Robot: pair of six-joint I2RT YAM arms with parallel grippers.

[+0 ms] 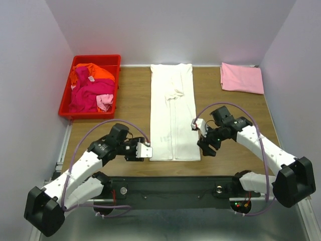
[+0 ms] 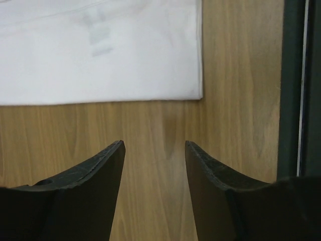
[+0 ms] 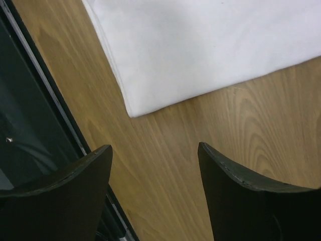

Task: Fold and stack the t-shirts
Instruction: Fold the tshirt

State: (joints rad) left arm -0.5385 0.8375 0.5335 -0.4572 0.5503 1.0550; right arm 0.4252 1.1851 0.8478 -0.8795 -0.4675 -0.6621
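A white t-shirt [image 1: 173, 113] lies folded into a long narrow strip down the middle of the wooden table [image 1: 130, 100]. My left gripper [image 1: 147, 150] is open just left of the strip's near left corner. In the left wrist view its fingertips [image 2: 154, 143] frame bare wood, a short way from the shirt's edge [image 2: 100, 50]. My right gripper [image 1: 204, 146] is open beside the near right corner. Bare wood also fills the gap in the right wrist view [image 3: 154, 146], below the shirt's corner [image 3: 200, 50]. A folded pink t-shirt [image 1: 242, 78] lies at the back right. Orange and magenta t-shirts [image 1: 90, 90] are piled in the bin.
The red plastic bin [image 1: 66, 100] stands at the back left. The black base rail [image 1: 175, 183] runs along the table's near edge, just behind both grippers. Pale walls close in the back and both sides.
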